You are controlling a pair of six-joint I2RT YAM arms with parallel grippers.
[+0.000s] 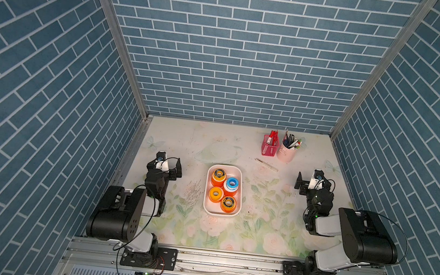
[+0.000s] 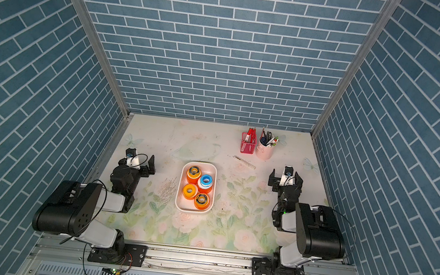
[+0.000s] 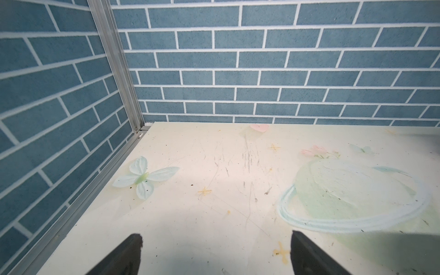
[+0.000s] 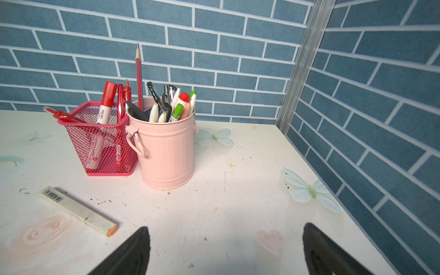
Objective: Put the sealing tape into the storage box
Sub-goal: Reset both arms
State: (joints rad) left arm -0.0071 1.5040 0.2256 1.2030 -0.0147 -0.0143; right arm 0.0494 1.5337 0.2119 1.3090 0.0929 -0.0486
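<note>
Four tape [image 1: 215,193] tops showed in the box [image 1: 220,213] in both top views: three orange and one blue spool [image 1: 232,183], packed close together. Each looked tall enough to be a stack of two, though I could not tell for sure. I saw no tape loose on the table [image 1: 258,233], so I judged the job done or nearly so.

The box sat mid-table, its long axis running 12 to 6 o'clock. The left claw [image 3: 216,238] hung at the box's 9 o'clock and the right claw [image 4: 227,228] at its 3 o'clock, both well apart from it and pointing toward 12. Both were released, jaws spread wide with only bare table between them. So the tape lay at 3 o'clock from the left claw and at 9 o'clock from the right, and the left looked the nearer. I reckoned any further reach would have to swing inward across the box's long side.

At the box's 1 o'clock stood a red basket [image 4: 100,142] and a pink cup [image 4: 166,154], side by side and full of pens. A cream marker [image 4: 76,209] lay near them, its barcode unreadable. The red marker [image 4: 106,109] in the basket bore what looked like "deli". A black pen [image 4: 154,95] in the cup read something like "GEL PEN". The print on the orange tape was too small to read.
</note>
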